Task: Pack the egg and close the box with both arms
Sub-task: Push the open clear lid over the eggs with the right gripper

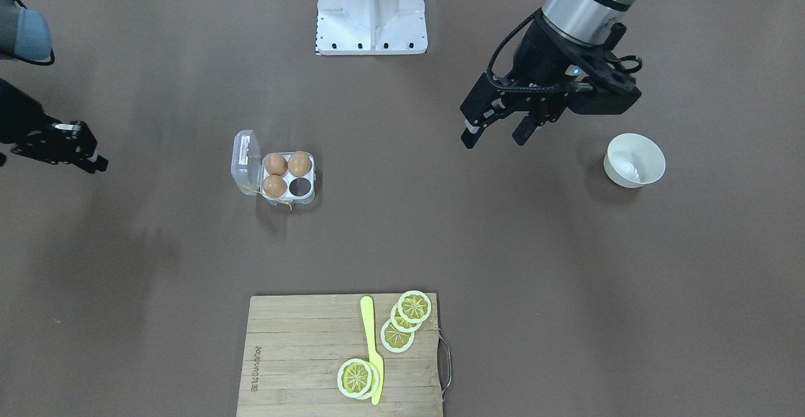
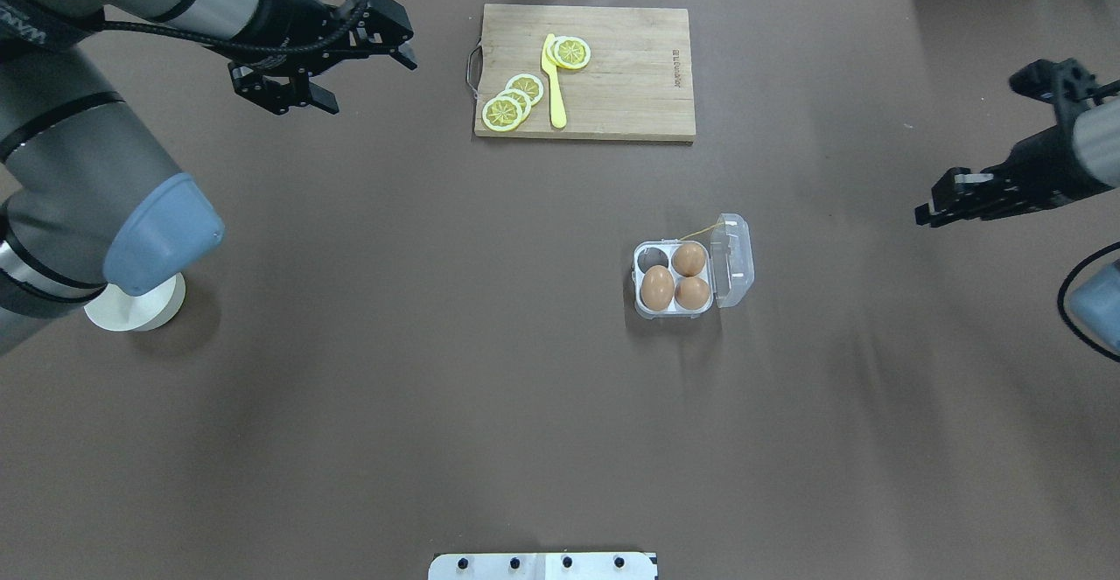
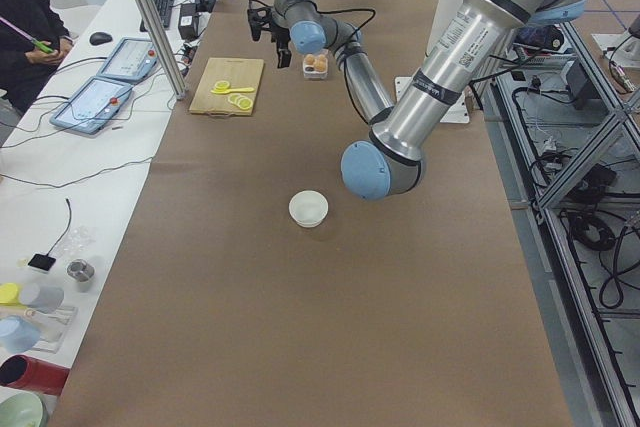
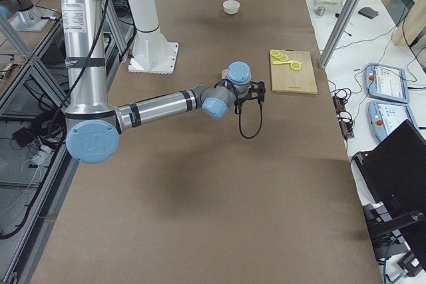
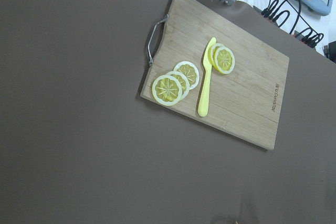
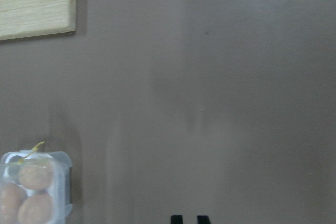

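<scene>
The clear box [image 1: 306,197] stands mid-table with its lid [image 1: 246,162] swung open and a yellow thread at its edge. Three brown eggs [image 1: 275,164] fill three cells; I cannot tell which one is the task's egg. One cell [image 1: 302,185] is empty. The box also shows in the overhead view [image 2: 638,277] and in the right wrist view [image 6: 64,182]. My left gripper [image 1: 495,137] is open and empty, high and far from the box, near the bowl. My right gripper [image 1: 94,162] is closing and empty, well off to the lid side of the box.
A white bowl [image 1: 634,160] sits by my left arm. A wooden cutting board [image 1: 302,354] with lemon slices [image 1: 405,319] and a yellow knife [image 1: 372,348] lies at the far table edge. The white stand [image 1: 371,8] is at the robot's base.
</scene>
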Controlling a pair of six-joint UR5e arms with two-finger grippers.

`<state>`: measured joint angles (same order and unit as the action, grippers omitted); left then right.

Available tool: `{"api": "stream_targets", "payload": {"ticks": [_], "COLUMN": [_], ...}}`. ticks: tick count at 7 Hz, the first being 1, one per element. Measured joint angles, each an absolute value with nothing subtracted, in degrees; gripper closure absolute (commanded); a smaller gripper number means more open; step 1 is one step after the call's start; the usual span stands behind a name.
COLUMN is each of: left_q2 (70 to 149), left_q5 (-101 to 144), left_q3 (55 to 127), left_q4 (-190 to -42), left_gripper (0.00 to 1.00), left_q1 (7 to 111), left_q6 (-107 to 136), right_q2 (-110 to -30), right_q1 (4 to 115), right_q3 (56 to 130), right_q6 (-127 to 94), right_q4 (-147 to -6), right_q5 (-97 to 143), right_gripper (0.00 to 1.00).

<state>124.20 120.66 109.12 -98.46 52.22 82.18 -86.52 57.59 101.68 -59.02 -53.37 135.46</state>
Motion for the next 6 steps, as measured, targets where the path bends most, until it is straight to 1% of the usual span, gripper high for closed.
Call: {"api": "stream_targets", "payload": {"ticks": [2,5,6], "left_q2": [122.3,120.8,120.3], "left_q5": [121.2,121.2,121.3], "left_q3": [109.5,110.8,111.0], "left_q4": [-98.4,-98.5,-98.5], "left_gripper": [0.01,0.01,0.01], "left_q1": [53.2,53.6,53.6], "left_q6": [80.6,80.4,80.3], "right_q2": [-82.3,-79.1,-75.7], "right_q1": [49.7,45.2,43.9], "right_q3": [101.5,99.9,98.3], "right_q6": [-65.9,-67.4,-69.3], "right_q4": [-51.2,-51.1,-51.1], "right_q5": [132.6,131.9,131.5], "right_gripper": [1.00,1.00,1.00]}}
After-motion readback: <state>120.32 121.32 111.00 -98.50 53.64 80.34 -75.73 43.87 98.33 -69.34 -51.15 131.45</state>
